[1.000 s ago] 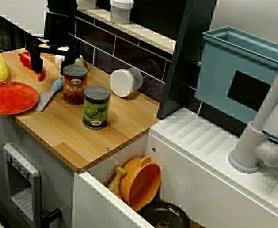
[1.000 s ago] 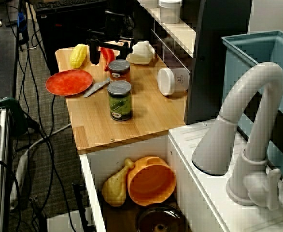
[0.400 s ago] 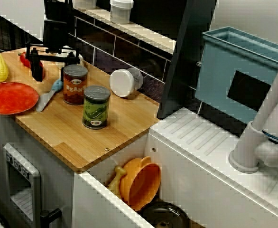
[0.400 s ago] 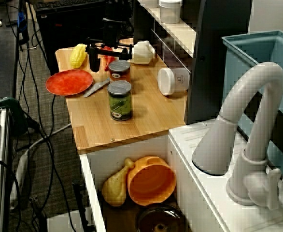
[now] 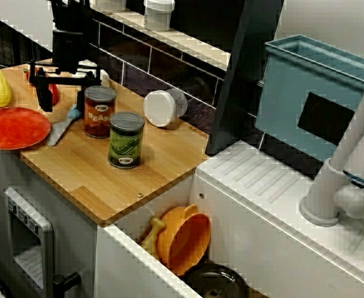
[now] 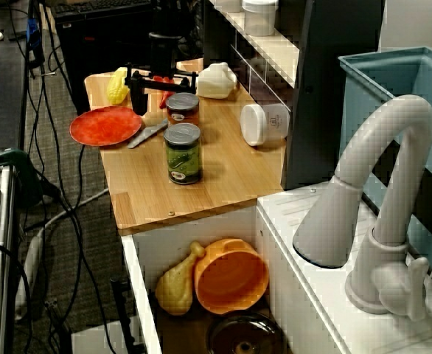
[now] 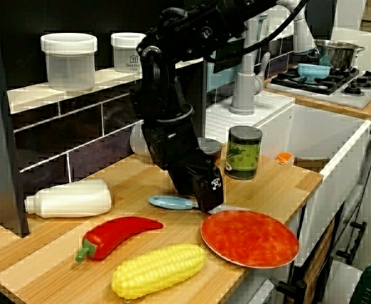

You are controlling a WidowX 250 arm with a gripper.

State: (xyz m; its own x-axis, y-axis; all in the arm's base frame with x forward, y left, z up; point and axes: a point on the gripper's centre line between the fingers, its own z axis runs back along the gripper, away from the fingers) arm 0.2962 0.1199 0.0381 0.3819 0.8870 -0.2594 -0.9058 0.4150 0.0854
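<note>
My black gripper (image 5: 64,94) hangs open low over the wooden counter (image 5: 89,180), its fingers spread wide with nothing between them. In the view from the counter's end the gripper (image 7: 206,199) stands just over a knife with a blue handle (image 7: 171,202), at the edge of the red plate (image 7: 249,237). I cannot tell whether it touches the knife (image 5: 63,126). A red pepper (image 7: 116,231) lies beside it, partly hidden behind one finger in the view from the sink side. The brown beans can (image 5: 99,110) stands right next to the other finger.
A green can (image 5: 126,139), a yellow corn cob (image 7: 157,269), a white bottle on its side (image 7: 68,197) and a tipped white jar (image 5: 164,107) share the counter. The sink holds an orange bowl (image 6: 231,280) and a toy drumstick (image 6: 175,284). A faucet (image 6: 378,206) and blue bin (image 5: 312,87) stand beyond.
The open gripper has sunk a little and shifted slightly, above the knife by the beans can. Nothing else has moved.
</note>
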